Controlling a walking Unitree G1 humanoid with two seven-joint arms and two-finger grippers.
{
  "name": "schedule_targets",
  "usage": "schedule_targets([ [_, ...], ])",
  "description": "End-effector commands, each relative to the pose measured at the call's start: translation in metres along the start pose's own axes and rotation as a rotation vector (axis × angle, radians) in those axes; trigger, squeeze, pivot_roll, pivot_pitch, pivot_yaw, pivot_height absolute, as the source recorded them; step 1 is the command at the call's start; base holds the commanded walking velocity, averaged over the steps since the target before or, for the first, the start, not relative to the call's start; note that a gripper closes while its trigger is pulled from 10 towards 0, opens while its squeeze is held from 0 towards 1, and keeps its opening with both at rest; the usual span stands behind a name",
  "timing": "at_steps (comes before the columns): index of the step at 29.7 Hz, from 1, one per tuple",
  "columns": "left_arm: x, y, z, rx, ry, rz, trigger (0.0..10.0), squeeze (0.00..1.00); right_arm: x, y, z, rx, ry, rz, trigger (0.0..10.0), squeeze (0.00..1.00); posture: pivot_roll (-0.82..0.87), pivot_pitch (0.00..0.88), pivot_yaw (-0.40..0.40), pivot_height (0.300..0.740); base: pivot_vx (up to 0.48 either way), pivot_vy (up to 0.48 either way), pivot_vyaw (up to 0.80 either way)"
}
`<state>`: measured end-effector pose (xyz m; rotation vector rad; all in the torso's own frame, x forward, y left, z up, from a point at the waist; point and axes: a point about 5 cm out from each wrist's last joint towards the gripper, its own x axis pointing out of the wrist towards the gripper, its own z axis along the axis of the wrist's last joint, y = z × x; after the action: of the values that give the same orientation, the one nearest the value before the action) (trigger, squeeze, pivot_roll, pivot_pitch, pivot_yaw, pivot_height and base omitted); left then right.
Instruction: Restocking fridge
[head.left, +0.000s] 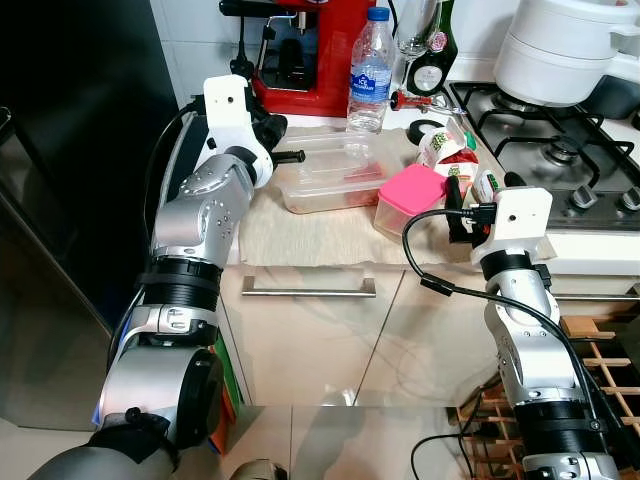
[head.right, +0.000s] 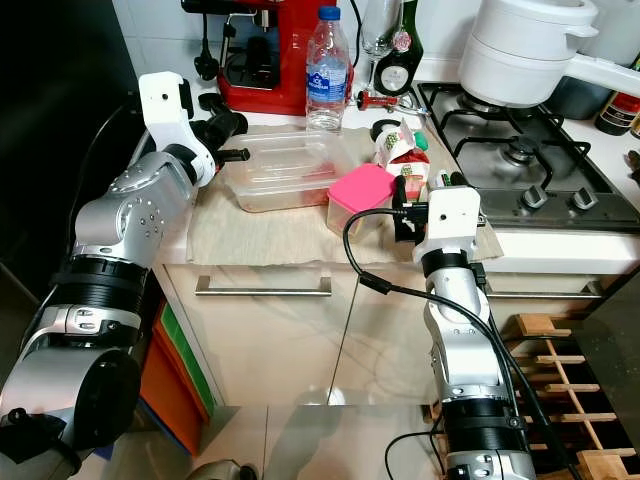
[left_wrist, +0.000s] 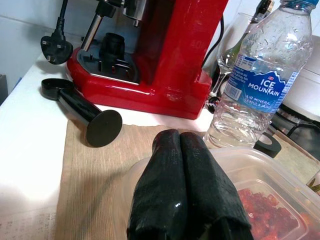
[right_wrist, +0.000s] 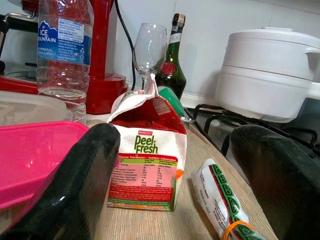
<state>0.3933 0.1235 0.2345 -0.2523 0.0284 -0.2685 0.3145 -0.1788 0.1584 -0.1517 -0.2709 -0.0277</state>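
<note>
A clear plastic container (head.left: 330, 185) with red food in it sits on a beige mat (head.left: 300, 240) on the counter. My left gripper (head.left: 295, 156) is shut with nothing in it, its tips at the container's back left rim (left_wrist: 145, 167). A pink-lidded box (head.left: 412, 190) stands to the container's right. Behind that box is a Peel Fresh carton (right_wrist: 150, 155), and a small green-and-white packet (right_wrist: 217, 197) lies beside it. My right gripper (head.left: 462, 207) is open at the counter's front edge, just right of the pink box, pointing at the carton. A water bottle (head.left: 369, 70) stands behind the container.
The dark fridge (head.left: 70, 150) stands to the left of the counter. A red coffee machine (head.left: 300, 50), a loose portafilter (left_wrist: 82, 110), a wine glass (right_wrist: 149, 47) and a green bottle (right_wrist: 172, 65) line the back. The hob with a white pot (head.left: 565, 45) is at the right. A wooden rack (head.left: 600, 360) is below it.
</note>
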Motion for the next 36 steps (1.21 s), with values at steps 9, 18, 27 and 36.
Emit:
schedule_targets([
  [9, 0.0012, -0.002, 0.0054, 0.011, -0.008, -0.009, 3.7, 0.0, 0.0033, -0.001, 0.0043, -0.004, -0.008, -0.008, 10.0, 0.0, 0.09, 0.0, 0.004, 0.74, 0.0, 0.0, 0.0],
  [18, -0.0005, -0.0023, 0.0051, 0.011, -0.01, -0.01, 3.7, 0.0, 0.001, -0.001, 0.0048, -0.005, -0.011, -0.008, 10.0, 0.0, 0.09, 0.0, 0.004, 0.74, 0.0, 0.0, 0.0],
  [27, -0.001, -0.0026, 0.0053, 0.011, -0.011, -0.011, 3.7, 0.0, 0.0003, -0.0012, 0.0052, -0.005, -0.011, -0.009, 10.0, 0.0, 0.09, 0.0, 0.003, 0.74, 0.0, 0.0, 0.0],
  [36, -0.0009, -0.0027, 0.0055, 0.011, -0.01, -0.011, 3.7, 0.0, 0.0006, -0.0013, 0.0053, -0.005, -0.011, -0.009, 10.0, 0.0, 0.09, 0.0, 0.002, 0.74, 0.0, 0.0, 0.0],
])
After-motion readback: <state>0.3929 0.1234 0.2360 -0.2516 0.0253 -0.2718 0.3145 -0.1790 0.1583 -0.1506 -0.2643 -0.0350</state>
